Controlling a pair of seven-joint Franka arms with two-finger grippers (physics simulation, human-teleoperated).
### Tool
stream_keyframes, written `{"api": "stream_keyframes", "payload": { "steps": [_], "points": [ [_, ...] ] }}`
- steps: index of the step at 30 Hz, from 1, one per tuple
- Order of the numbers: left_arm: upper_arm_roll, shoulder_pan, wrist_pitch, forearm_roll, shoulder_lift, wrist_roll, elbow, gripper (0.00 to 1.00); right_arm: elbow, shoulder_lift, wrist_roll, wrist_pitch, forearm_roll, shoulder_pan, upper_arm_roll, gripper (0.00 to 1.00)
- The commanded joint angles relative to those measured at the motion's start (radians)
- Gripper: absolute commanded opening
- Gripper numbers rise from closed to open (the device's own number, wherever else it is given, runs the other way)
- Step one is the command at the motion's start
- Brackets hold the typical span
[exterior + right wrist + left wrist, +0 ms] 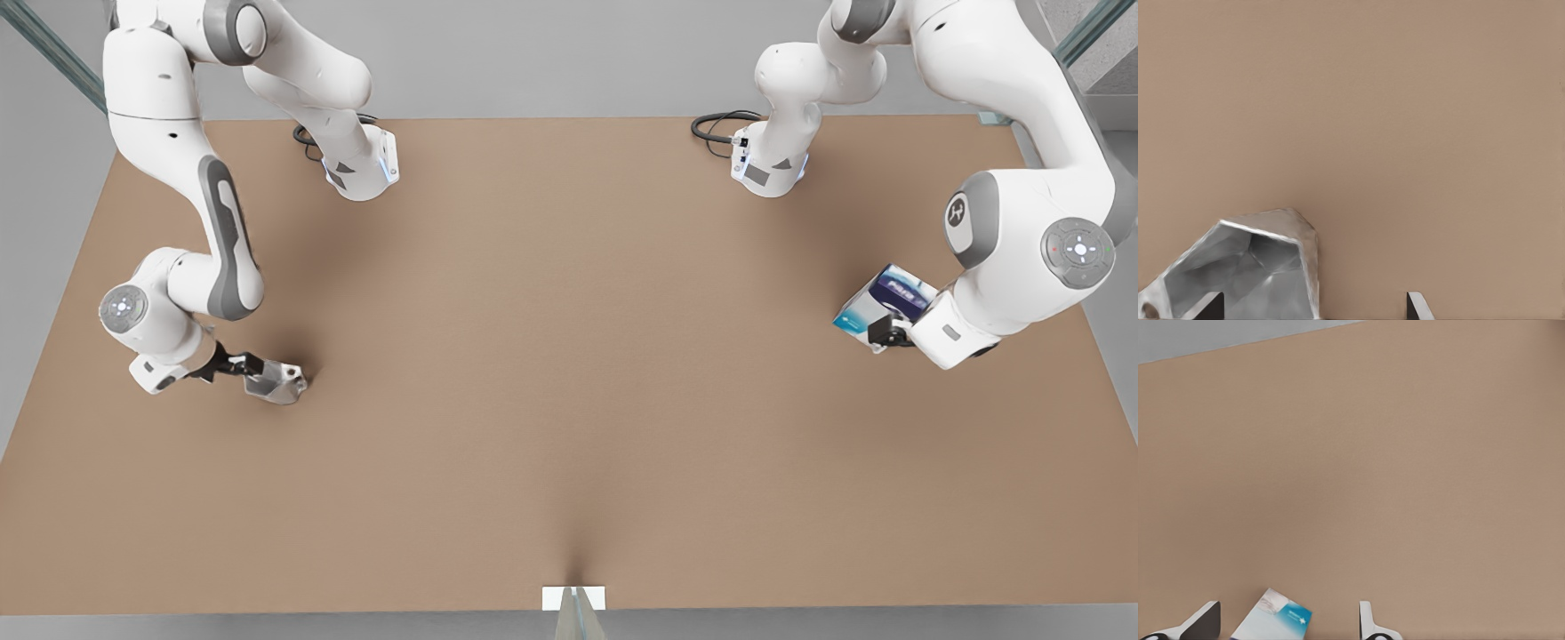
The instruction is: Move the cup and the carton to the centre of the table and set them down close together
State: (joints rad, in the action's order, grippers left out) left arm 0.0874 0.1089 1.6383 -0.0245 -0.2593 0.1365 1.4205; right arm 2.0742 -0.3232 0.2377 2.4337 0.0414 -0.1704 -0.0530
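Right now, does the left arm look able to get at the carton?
Probably yes: the left tool is open at the carton, its fingers on either side, with nothing else in between.

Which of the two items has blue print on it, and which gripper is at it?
The carton, at the front view's right by the left gripper. The cup, by the right gripper, is plain grey.
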Motion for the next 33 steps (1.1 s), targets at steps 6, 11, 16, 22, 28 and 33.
{"api": "stream_keyframes", "payload": {
  "steps": [6, 11, 16, 22, 28, 33],
  "points": [
    [0.000, 0.000, 0.000, 0.000, -0.001, 0.000, 0.000, 1.00, 0.021, -0.030, 0.006, 0.024, 0.000, -0.012, 0.001, 1.00],
    [0.012, 0.000, 0.000, 0.000, -0.001, 0.005, 0.000, 1.00, 0.014, -0.089, 0.008, 0.042, -0.003, -0.012, 0.002, 1.00],
    [0.014, 0.000, -0.006, 0.000, -0.001, 0.008, 0.000, 1.00, 0.011, -0.117, 0.011, 0.042, -0.003, -0.023, 0.002, 0.73],
    [0.015, 0.000, -0.006, 0.000, 0.000, 0.012, 0.000, 1.00, 0.011, -0.123, 0.014, 0.042, -0.003, -0.023, 0.002, 0.28],
    [0.017, 0.000, -0.006, 0.000, 0.000, 0.015, 0.000, 1.00, 0.003, -0.125, 0.011, 0.034, -0.006, -0.021, 0.004, 0.21],
    [0.017, 0.000, -0.006, 0.000, 0.000, 0.015, -0.002, 1.00, 0.000, -0.123, 0.009, 0.027, -0.006, -0.021, 0.005, 0.21]
  ]
}}
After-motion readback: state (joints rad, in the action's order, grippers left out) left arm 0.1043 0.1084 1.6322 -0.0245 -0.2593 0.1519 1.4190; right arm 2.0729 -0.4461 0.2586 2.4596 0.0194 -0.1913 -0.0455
